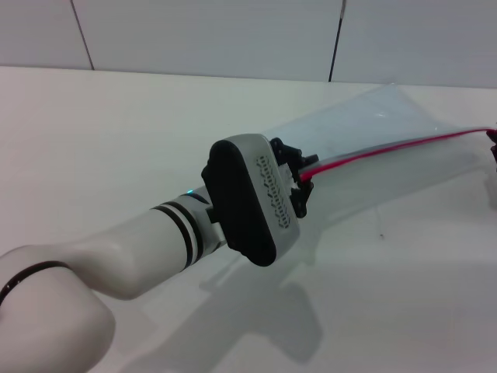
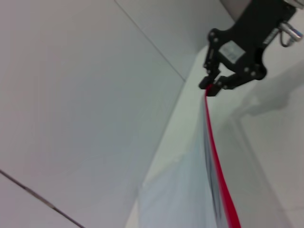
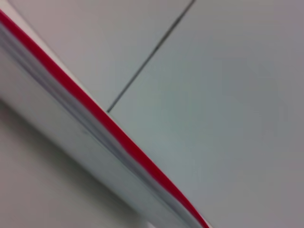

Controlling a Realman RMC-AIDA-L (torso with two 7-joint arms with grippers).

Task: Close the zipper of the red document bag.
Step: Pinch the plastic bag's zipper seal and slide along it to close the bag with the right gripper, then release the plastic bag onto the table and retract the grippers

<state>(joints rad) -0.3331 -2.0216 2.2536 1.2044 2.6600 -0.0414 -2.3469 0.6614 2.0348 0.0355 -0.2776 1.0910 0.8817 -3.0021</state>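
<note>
The red document bag [image 1: 380, 167] is a translucent pale sheet with its lower part resting on the white table. Its zipper [image 1: 388, 149] is a thin red strip along the raised edge, stretched between both grippers. My left gripper [image 1: 300, 183] sits at the strip's near end, behind the grey wrist housing, shut on the zipper. My right gripper [image 2: 209, 89] pinches the far end of the zipper [image 2: 216, 156]; in the head view only its black tip [image 1: 492, 144] shows at the right border. The right wrist view shows the zipper [image 3: 95, 111] close up as a slanted red band.
The white table [image 1: 116, 140] spreads to the left and front of the bag. A tiled wall [image 1: 233, 31] with dark seams stands behind it. My left forearm [image 1: 116, 249] crosses the lower left of the head view.
</note>
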